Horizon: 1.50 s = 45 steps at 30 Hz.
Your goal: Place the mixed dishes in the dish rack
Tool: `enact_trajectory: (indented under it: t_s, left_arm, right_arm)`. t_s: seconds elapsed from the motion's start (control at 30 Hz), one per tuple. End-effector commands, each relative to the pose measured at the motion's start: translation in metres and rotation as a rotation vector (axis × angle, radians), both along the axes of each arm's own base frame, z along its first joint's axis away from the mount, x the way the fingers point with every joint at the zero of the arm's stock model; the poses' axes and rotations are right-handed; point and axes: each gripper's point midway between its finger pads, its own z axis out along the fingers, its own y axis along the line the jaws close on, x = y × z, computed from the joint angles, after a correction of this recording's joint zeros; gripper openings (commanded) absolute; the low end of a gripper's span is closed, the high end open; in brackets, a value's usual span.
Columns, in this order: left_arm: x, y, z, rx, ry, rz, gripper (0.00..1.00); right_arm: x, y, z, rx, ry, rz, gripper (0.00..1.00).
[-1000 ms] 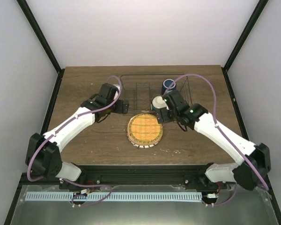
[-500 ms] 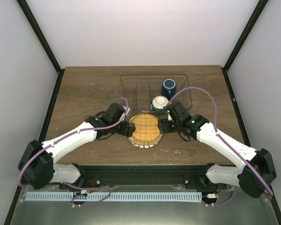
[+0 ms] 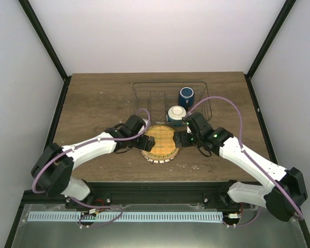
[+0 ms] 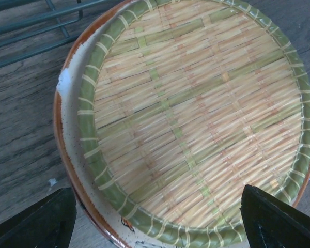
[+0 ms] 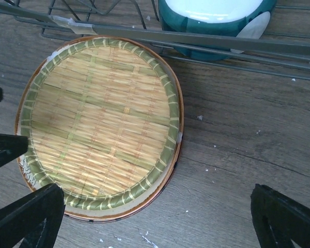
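Observation:
The yellow-orange woven plate [image 3: 160,142] lies on the cream plate [image 3: 155,159], whose rim shows beneath it, on the table in front of the dish rack [image 3: 142,98]. The dark blue mug [image 3: 186,94] and the small white bowl [image 3: 175,113] stand inside the rack. My left gripper [image 3: 146,142] is open over the stack's left edge; in the left wrist view [image 4: 157,227] its jaws straddle the woven plate [image 4: 196,113] and the cream rim [image 4: 67,119]. My right gripper [image 3: 179,138] is open at the stack's right edge [image 5: 155,222], above the woven plate [image 5: 98,124] and bare wood.
The rack's front wire [image 5: 196,44] runs just behind the plates, with the bowl [image 5: 217,15] right behind it. The left gripper's fingers [image 5: 5,147] show at the stack's left side in the right wrist view. Small white crumbs lie on the wooden table [image 3: 93,103].
The right gripper has moved slightly down and toward the front at the plates' right edge. The left gripper has moved right and down to the plates' left edge.

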Motion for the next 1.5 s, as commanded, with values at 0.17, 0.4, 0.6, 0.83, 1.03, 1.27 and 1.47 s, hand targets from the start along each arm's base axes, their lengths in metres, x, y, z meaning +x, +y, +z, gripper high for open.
enact_trajectory:
  t_s: [0.17, 0.4, 0.6, 0.83, 1.03, 1.27, 1.47]
  left_arm:
    - [0.005, -0.016, -0.012, -0.032, 0.007, -0.015, 0.82]
    - [0.008, -0.017, -0.026, -0.013, 0.02, -0.014, 0.81]
    - [0.008, -0.017, -0.031, -0.012, 0.02, -0.012, 0.8]
    - [0.007, -0.008, -0.03, 0.014, 0.005, 0.005, 0.81]
    - [0.008, -0.005, -0.033, 0.029, 0.007, 0.012, 0.82]
    - [0.003, -0.017, -0.045, -0.015, 0.048, -0.018, 0.81]
    - [-0.008, -0.018, -0.056, -0.06, 0.088, -0.023, 0.79]
  right_arm:
    - [-0.002, -0.009, 0.003, -0.015, -0.011, -0.025, 1.0]
    - [-0.004, -0.012, 0.002, -0.027, -0.008, -0.029, 1.0]
    - [-0.004, -0.012, 0.0, -0.033, -0.001, -0.029, 1.0]
    - [-0.005, -0.011, -0.005, -0.043, 0.013, -0.028, 1.0]
    - [-0.004, -0.01, -0.006, -0.043, 0.018, -0.025, 1.0]
    - [-0.003, -0.01, -0.007, -0.048, 0.019, -0.027, 1.0]
    - [-0.005, -0.011, -0.008, -0.052, 0.021, -0.026, 1.0]
